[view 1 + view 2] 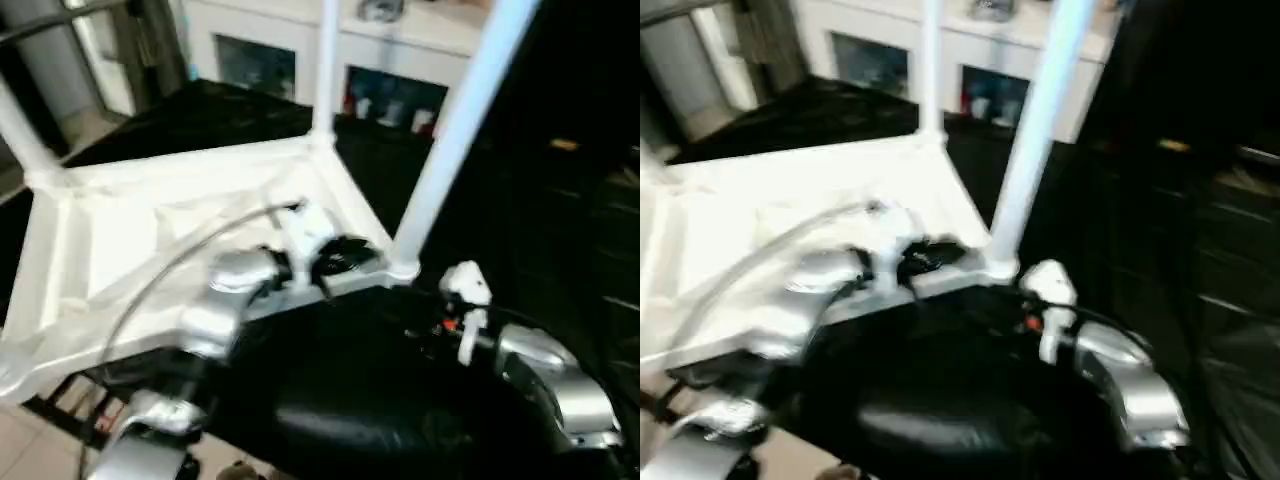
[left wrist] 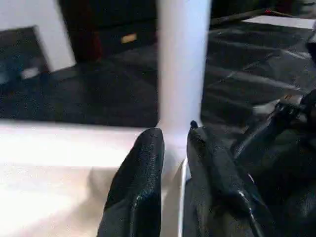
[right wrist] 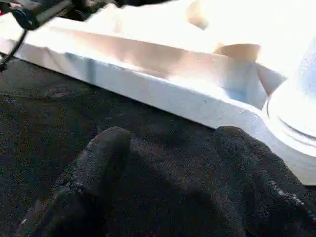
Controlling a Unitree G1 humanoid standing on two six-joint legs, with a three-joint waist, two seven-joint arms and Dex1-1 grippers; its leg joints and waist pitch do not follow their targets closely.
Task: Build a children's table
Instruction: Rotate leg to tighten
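White legs (image 1: 462, 120) cut off above

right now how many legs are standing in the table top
3 in view: the near right leg by the left gripper, the far right leg, and the far left leg at the picture's edge. A fourth corner is cut off, so another may be hidden.

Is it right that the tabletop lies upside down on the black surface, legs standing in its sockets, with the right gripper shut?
No. The right gripper is open: in the right wrist view its fingers stand wide apart before the tabletop. The rest holds.
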